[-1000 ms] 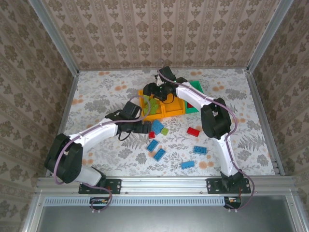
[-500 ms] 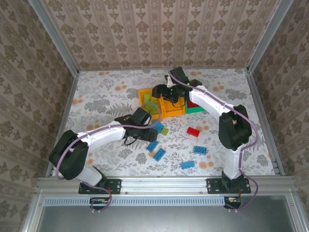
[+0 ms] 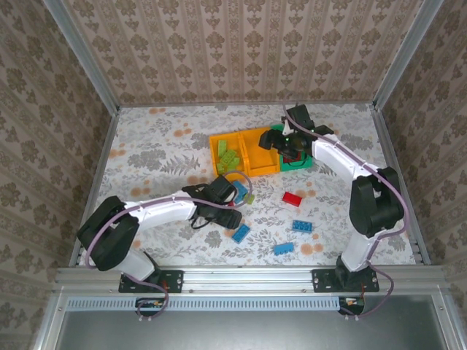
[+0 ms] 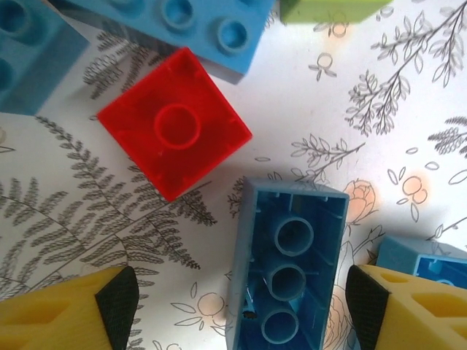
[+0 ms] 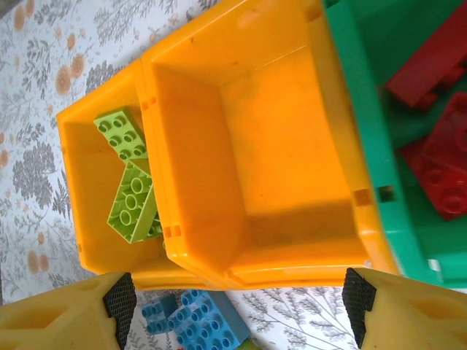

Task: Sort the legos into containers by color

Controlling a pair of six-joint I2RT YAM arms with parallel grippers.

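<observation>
Presently open wide at the left tool (image 4: 239, 302), with nothing held. Yellow fingers (image 4: 58, 321) low at either side of an overturned blue brick (image 4: 288, 270), touching it on neither side as far as can be seen. Lying hollow side up on the surface (image 4: 379, 146), with a red two-by-two brick (image 4: 175, 124) just beside it, and more blue bricks (image 4: 190, 22) and a lime green brick (image 4: 328, 9) a little further.

Judged light, stiff and smooth: hard plastic, not fragile, but likely to slide or turn if pushed from one side only. Best taken across the two long flat walls, near the middle, pads square to them. Better not by the short ends, nor by the thin open rim alone.

Open also at the right tool (image 5: 239, 302), empty, hanging above the containers (image 3: 257, 149). Bare inside, the middle orange bin (image 5: 292, 146). At least three lime green bricks (image 5: 135, 204) in the left orange bin (image 5: 76, 189), red bricks (image 5: 438, 160) in the green bin (image 5: 357, 109). Loose on the surface and not yet sorted: two red bricks (image 3: 292, 198) and several blue ones.
</observation>
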